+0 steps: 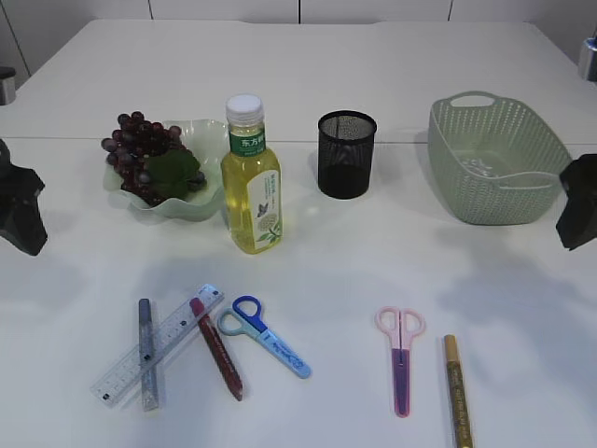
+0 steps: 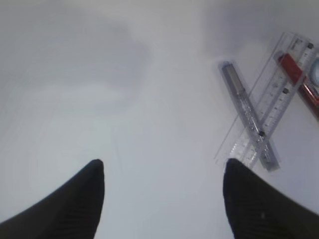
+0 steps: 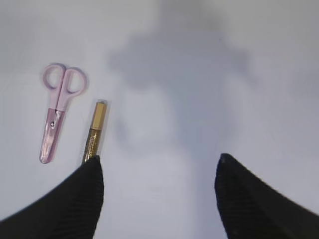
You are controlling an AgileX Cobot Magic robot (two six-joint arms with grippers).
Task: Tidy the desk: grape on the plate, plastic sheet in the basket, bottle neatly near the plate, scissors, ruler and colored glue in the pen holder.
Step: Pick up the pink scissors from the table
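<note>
Dark grapes [image 1: 140,145] lie on a pale green plate [image 1: 191,207] at the back left. A bottle [image 1: 251,182] of yellow liquid stands upright beside the plate. In front lie a clear ruler [image 1: 160,343] [image 2: 273,98], a silver glue pen [image 1: 146,355] [image 2: 248,115] crossing it, a red glue pen [image 1: 216,347] [image 2: 298,78] and blue scissors [image 1: 268,336]. Pink scissors [image 1: 401,359] [image 3: 56,113] and a gold glue pen [image 1: 457,390] [image 3: 94,132] lie front right. My left gripper [image 1: 22,210] [image 2: 163,167] and right gripper [image 1: 578,201] [image 3: 160,162] both hang open over bare table, holding nothing.
A black mesh pen holder [image 1: 346,154] stands upright behind the middle. A green woven basket [image 1: 522,140] sits at the back right, with something clear and glinting [image 1: 480,169] inside. The table is white, with a seam running across behind the plate.
</note>
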